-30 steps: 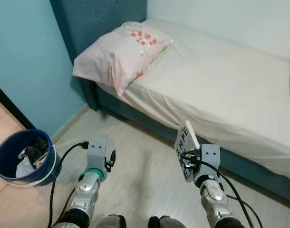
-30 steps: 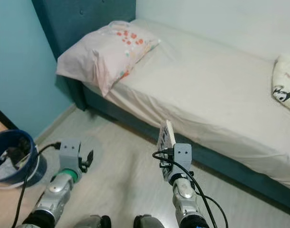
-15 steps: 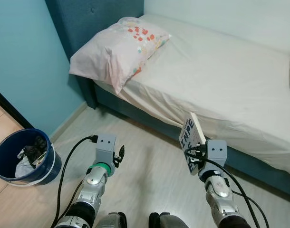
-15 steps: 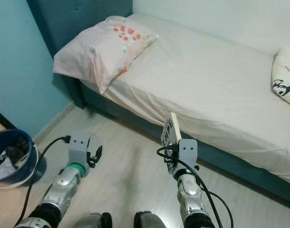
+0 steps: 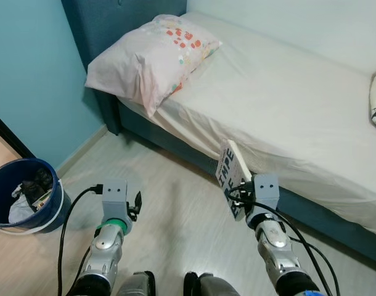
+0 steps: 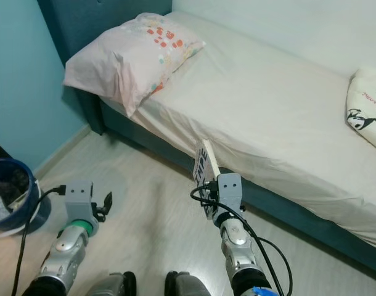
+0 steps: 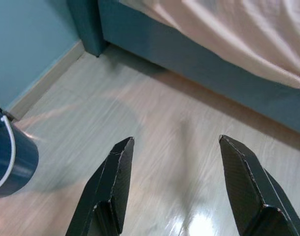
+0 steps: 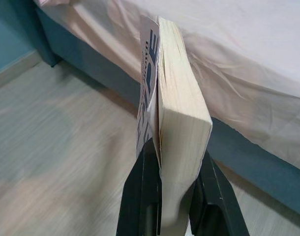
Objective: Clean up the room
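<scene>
Your right gripper [image 5: 237,198] is clamped on the book [image 5: 233,178], held upright just short of the bed [image 5: 286,105] straight ahead; your left gripper [image 7: 177,191] hangs spread, holding nothing.

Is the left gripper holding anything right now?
No, the left gripper has its two black fingers spread apart with only bare wooden floor between them.
</scene>
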{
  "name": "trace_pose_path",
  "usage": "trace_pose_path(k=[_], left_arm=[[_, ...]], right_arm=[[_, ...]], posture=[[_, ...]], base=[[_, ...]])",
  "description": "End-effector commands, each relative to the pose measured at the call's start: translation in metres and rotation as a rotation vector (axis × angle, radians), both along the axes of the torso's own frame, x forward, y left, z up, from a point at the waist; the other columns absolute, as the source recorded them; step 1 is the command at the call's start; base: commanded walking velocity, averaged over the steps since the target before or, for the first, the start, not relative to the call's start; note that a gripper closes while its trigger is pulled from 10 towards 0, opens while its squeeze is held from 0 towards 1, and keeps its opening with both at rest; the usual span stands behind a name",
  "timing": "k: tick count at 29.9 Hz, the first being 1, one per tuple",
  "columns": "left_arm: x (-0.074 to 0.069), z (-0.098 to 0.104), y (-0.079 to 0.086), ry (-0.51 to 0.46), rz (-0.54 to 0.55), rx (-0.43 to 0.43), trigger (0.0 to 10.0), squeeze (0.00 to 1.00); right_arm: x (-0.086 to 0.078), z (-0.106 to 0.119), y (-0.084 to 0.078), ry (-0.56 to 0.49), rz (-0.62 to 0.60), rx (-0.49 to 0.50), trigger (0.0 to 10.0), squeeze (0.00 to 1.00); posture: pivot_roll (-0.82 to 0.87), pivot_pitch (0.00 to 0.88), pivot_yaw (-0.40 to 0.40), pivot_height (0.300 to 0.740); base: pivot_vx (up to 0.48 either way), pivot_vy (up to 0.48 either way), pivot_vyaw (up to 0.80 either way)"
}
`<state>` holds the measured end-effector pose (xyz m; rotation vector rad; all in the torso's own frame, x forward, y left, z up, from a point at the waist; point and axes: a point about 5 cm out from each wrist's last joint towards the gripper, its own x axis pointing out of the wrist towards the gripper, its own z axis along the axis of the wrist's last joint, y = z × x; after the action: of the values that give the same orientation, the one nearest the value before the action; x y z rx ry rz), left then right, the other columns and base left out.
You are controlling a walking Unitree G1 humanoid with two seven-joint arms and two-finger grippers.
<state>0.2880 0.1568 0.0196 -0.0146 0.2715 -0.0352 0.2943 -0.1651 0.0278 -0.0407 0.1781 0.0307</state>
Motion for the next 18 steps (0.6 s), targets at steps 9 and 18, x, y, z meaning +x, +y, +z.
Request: trace_pose_path(k=[9, 18], left_arm=[[0.014, 0.004, -0.007, 0.041, 0.006, -0.036, 10.0, 0.0], [0.005, -0.005, -0.005, 0.082, -0.024, 0.014, 10.0, 0.0]], right_arm=[[0.005, 0.006, -0.017, -0.008, -0.067, 0.011, 10.0, 0.0], [0.012, 0.01, -0.012, -0.007, -0.05, 0.024, 10.0, 0.0]], posture=[[0.07, 0.092, -0.035, 0.737], [0.05, 0.087, -0.021, 0.737]], base=[[0.0, 0.0, 0.0], [0.0, 0.0, 0.0]])
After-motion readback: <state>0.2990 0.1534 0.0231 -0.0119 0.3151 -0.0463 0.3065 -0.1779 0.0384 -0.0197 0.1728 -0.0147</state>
